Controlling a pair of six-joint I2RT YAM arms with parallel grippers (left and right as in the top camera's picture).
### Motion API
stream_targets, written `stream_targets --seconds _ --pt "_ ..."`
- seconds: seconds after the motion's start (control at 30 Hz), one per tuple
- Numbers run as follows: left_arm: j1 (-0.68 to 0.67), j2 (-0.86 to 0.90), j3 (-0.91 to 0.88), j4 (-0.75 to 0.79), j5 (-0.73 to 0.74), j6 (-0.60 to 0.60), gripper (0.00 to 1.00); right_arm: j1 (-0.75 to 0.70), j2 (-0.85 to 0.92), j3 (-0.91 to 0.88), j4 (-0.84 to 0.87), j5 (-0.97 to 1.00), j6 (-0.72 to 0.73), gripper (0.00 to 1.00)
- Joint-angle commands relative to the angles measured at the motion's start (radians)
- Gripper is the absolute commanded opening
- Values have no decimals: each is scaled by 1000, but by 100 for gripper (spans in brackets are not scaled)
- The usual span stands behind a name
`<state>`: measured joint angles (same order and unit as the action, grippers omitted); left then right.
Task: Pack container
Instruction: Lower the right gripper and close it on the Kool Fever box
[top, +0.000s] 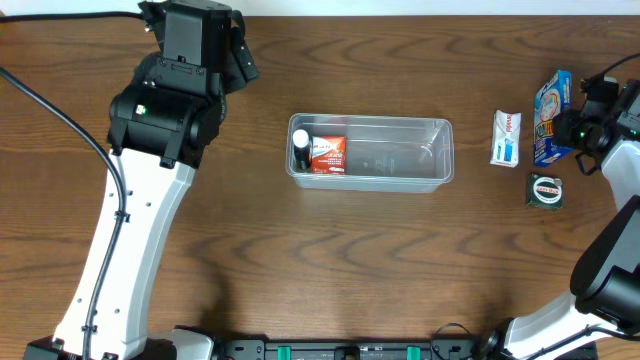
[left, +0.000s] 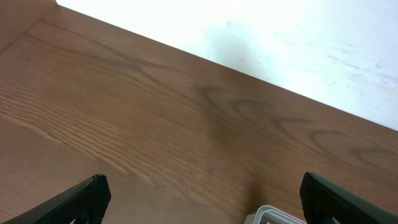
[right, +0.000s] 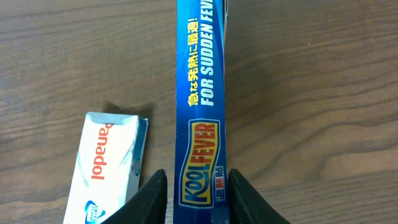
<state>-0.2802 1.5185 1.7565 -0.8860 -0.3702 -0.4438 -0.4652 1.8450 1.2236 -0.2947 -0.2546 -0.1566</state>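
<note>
The clear container (top: 370, 120) lies at the table's middle, holding a red-and-white box (top: 328, 153) and a small dark bottle (top: 300, 150) at its left end. Its corner (left: 273, 216) shows at the bottom of the left wrist view. My left gripper (left: 202, 186) hangs wide open over bare wood, left of the container (top: 240, 55). At the far right, my right gripper (right: 197, 180) straddles a blue Kool Fever box (right: 202, 93) standing on its edge (top: 550, 110). Its jaws are closed in against the box's two sides.
A white Panadol box (right: 106, 168) lies flat just left of the blue box (top: 507, 138). A small dark green square pack (top: 545, 190) sits nearer the front. Behind the wood a white wall (left: 280, 37) begins.
</note>
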Motion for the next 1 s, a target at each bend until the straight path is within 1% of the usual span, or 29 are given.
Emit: stream_targets --seconds 0.0,0.1,0.5,0.63,0.7,0.77,0.8,0.97 --pt "4 -3 7 0 -16 14 98 8 6 11 -2 -5 10 29" --pt "4 -3 7 0 -16 14 98 8 6 11 -1 -4 10 26" --pt "4 -3 7 0 -16 14 98 8 -16 29 -13 -4 10 24" --pt "4 -3 7 0 -16 14 98 8 -83 61 -31 -4 -6 22" --pt "4 -3 7 0 -16 14 98 8 -118 79 -55 -4 -9 23" --pt "4 -3 7 0 -16 14 98 12 -158 95 -85 -19 -9 27" --pt "4 -3 7 0 -16 14 98 15 -179 102 -99 -25 -11 27" --pt "4 -3 7 0 -16 14 98 77 -311 107 -127 -42 -48 25"
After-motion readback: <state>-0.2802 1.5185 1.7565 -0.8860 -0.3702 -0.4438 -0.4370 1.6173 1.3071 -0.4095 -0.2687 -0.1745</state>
